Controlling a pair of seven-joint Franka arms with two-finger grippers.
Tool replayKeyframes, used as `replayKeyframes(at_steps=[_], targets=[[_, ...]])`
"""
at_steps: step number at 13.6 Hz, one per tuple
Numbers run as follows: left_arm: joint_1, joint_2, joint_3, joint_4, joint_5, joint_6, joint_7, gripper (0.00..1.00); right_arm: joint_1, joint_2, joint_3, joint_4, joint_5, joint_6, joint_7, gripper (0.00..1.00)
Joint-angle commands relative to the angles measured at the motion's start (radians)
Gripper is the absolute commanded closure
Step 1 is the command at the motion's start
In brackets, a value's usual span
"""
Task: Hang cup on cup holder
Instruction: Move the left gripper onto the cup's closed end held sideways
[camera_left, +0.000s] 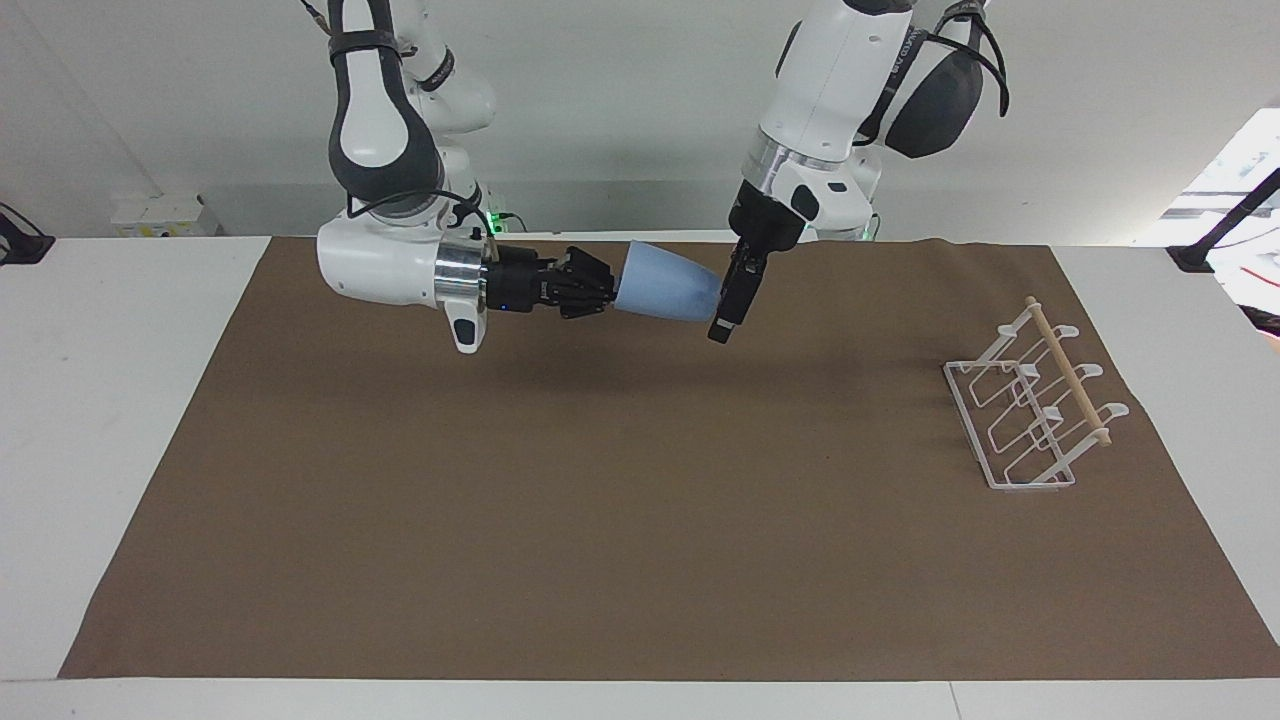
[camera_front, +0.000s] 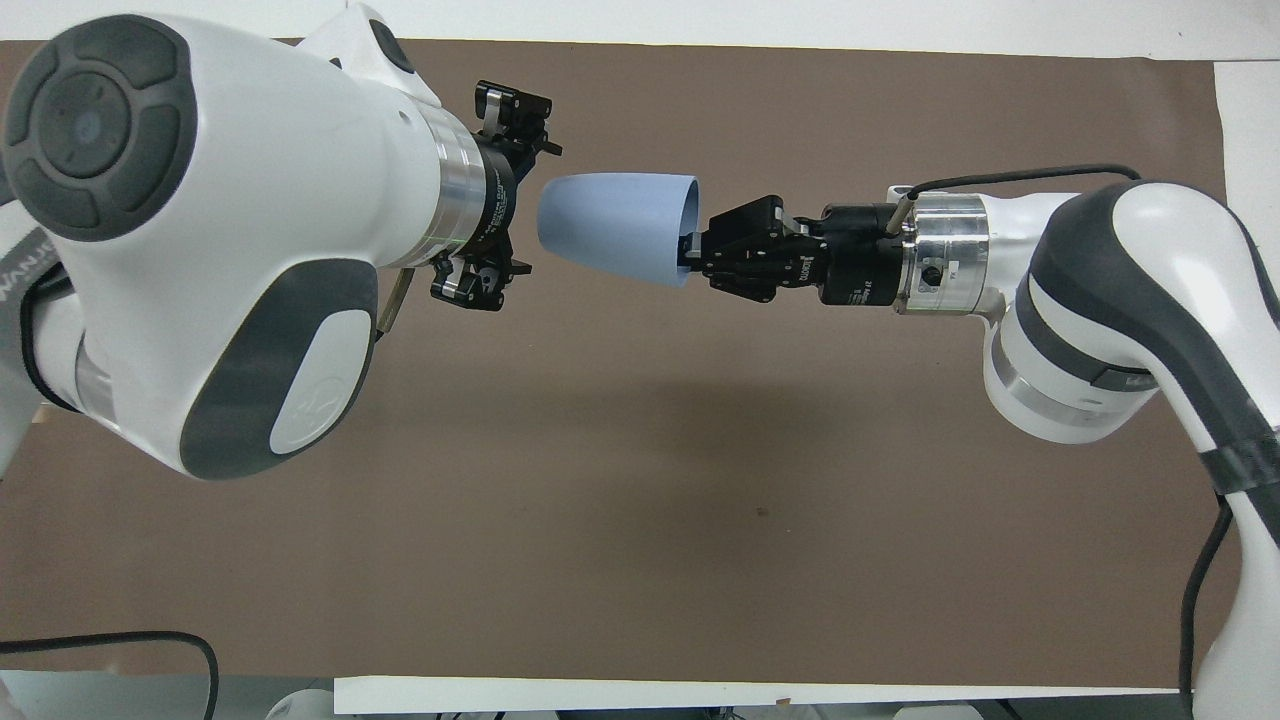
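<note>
The light-blue cup (camera_left: 665, 283) lies on its side in the air over the brown mat, near the robots' edge. My right gripper (camera_left: 610, 286) is shut on its wide rim; it also shows in the overhead view (camera_front: 692, 250), as does the cup (camera_front: 610, 228). My left gripper (camera_left: 722, 328) hangs down at the cup's narrow closed end, open, its fingers spread to either side of that end in the overhead view (camera_front: 510, 197). I cannot tell whether it touches the cup. The white wire cup holder (camera_left: 1035, 412) with a wooden dowel stands toward the left arm's end, hidden in the overhead view.
A brown mat (camera_left: 600, 520) covers most of the white table (camera_left: 110, 400). The left arm's big white body (camera_front: 220, 250) blocks much of the overhead view at its own end.
</note>
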Motion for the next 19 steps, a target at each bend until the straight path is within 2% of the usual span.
replayKeyframes(at_steps=[1, 10, 19], targets=[[-0.031, 0.003, 0.011, 0.008, -0.020, 0.005, -0.018, 0.00, -0.011, -0.027, 0.002, -0.029, 0.024, -0.009, -0.009, 1.00], [-0.085, 0.000, 0.010, -0.026, -0.044, 0.140, -0.076, 0.00, -0.009, -0.027, 0.002, -0.036, 0.024, -0.009, -0.009, 1.00], [-0.102, 0.012, 0.010, -0.041, -0.043, 0.158, -0.077, 0.03, -0.009, -0.027, 0.002, -0.036, 0.024, -0.008, -0.009, 1.00]])
